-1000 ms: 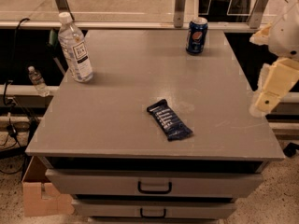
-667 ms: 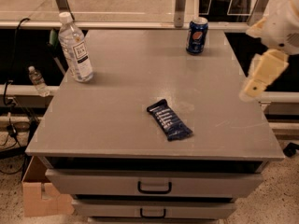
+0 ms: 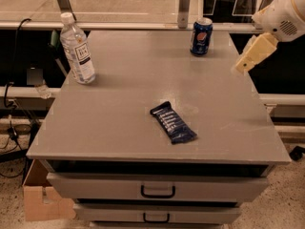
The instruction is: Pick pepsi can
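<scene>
In the camera view we see a grey surface (image 3: 119,109) on top of a cabinet with drawers (image 3: 157,187). The pepsi can (image 3: 201,36) stands upright near the far edge of this surface, a little to the right of the middle. It is dark blue with a round logo and a silver top, and nothing touches it.

The gripper (image 3: 243,65) is at the right side of the picture, above the right edge of the surface. It is cream-coloured and points down and to the left, toward the surface. It hangs from the white arm (image 3: 283,13) that comes in at the upper right corner. The gripper is to the right of the pepsi can and apart from it. It appears to us as only one pale shape, so we cannot tell if it is open or closed. It holds nothing that we can see.

A clear water bottle (image 3: 77,49) with a white cap stands upright near the far left corner of the surface, well apart from the can. A flat dark blue snack bar wrapper (image 3: 173,123) lies near the middle, closer to the front edge, and it is turned diagonally.

On the floor, at the left of the cabinet, there is a cardboard box (image 3: 40,199).
</scene>
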`<state>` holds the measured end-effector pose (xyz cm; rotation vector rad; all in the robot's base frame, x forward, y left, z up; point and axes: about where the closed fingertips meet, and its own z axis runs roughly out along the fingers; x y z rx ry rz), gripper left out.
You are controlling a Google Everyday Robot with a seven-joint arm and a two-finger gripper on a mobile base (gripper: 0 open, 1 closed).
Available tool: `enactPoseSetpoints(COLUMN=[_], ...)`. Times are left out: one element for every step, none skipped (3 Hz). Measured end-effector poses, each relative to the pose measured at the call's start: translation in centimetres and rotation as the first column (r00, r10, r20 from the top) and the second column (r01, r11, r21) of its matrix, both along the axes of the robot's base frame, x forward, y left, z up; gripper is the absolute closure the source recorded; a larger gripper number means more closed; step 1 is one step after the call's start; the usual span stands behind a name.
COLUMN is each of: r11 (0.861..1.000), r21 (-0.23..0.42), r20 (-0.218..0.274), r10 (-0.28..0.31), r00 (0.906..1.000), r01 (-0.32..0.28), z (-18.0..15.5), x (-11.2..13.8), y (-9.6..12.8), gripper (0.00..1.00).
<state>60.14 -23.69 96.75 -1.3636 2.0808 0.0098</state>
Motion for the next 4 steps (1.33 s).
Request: enactPoseSetpoints(r11=[0.992,0.960,0.960,0.948], r21=[0.119,0.267,0.267,0.308], r20=[0.039,0.059,0.059,0.047], r10=[-0.057,-0.102,-0.102,-0.093], r00=[0.9976,0.9930,0.9930,0.9946], r01=[0.052,0.083,0.083,0.074], z=[-0.1,-0.4,-0.4,-1.3], x=[3.4,7.0,7.0,7.7], y=[-0.1,0.8,0.8,1.5], gripper=[0.00,0.00,0.00,0.00])
